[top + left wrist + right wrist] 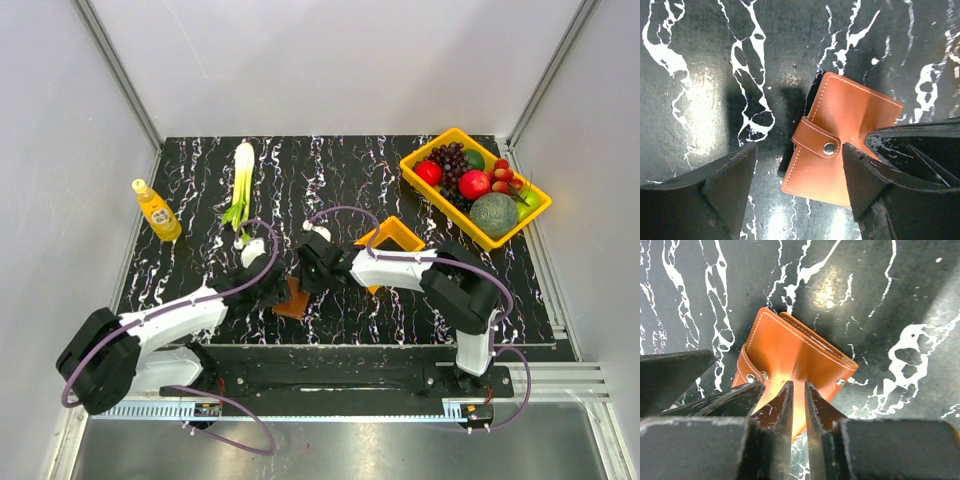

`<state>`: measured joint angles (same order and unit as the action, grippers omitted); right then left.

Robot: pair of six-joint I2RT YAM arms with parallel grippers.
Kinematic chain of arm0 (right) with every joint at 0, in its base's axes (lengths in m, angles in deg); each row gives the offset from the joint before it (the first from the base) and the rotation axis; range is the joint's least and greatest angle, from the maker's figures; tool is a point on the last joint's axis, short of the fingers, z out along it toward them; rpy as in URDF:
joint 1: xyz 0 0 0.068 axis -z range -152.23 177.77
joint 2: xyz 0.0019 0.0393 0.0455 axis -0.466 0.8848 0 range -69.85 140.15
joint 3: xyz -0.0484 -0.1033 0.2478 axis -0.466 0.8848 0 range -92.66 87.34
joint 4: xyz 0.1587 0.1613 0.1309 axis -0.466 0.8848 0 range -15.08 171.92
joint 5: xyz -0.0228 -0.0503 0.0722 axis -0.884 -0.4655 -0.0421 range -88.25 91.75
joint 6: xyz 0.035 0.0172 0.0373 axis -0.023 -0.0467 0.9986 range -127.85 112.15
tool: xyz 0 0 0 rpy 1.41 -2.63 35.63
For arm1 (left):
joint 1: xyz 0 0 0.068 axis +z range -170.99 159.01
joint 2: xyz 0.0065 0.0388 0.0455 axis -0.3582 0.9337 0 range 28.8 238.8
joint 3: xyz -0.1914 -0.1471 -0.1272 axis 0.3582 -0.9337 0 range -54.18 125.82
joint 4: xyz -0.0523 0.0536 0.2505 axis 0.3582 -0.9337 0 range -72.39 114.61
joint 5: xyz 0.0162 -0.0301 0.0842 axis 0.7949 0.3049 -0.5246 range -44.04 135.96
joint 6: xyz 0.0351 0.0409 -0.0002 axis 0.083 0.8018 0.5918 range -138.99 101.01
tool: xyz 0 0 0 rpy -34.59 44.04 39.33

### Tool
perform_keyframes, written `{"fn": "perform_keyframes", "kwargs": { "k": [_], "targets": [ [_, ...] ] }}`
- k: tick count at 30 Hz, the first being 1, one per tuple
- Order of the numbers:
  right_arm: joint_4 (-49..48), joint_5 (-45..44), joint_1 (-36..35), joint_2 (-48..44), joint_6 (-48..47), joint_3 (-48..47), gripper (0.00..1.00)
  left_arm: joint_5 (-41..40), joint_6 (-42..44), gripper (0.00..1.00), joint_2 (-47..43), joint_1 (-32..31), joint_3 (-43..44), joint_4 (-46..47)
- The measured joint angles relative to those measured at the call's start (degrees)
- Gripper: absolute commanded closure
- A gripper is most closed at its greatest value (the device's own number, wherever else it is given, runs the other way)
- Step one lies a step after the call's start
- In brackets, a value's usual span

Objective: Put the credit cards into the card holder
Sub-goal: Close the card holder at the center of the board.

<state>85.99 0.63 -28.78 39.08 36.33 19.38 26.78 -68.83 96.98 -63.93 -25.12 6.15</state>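
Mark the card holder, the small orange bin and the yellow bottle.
card holder [840, 120]: left wrist view, on its brown face above the snap strap.
small orange bin [397, 237]: top external view, on its inside floor.
yellow bottle [160, 215]: top external view, on its body.

We see the card holder as smooth tan leather-like material with pale stitching and a shiny metal snap; the table is glossy black stone-look with white veins.
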Motion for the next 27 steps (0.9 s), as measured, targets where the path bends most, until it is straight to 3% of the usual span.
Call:
{"fn": "perform_keyframes", "kwargs": {
  "k": [5,10,13,27],
  "targets": [
    [0.52,-1.01,0.83,-1.44,-1.79,0.98,0.78,-0.24,1.42,0.18,-5.9,0.13,1.2,-2.32],
    [0.44,-0.68,1.27,-3.23,-3.1,1.64,0.67,-0.55,2.78,0.14,-10.78,1.84,2.99,-2.86],
    [-1.51,1.31,1.49,-4.11,-2.6,2.47,0.66,-0.07,3.48,0.01,-11.8,5.31,2.99,-3.1],
    [-15.63,12.7,3.69,-3.56,5.75,7.67,0.62,4.76,5.46,0.01,-18.03,14.64,-0.72,-4.22]
  ]
}}
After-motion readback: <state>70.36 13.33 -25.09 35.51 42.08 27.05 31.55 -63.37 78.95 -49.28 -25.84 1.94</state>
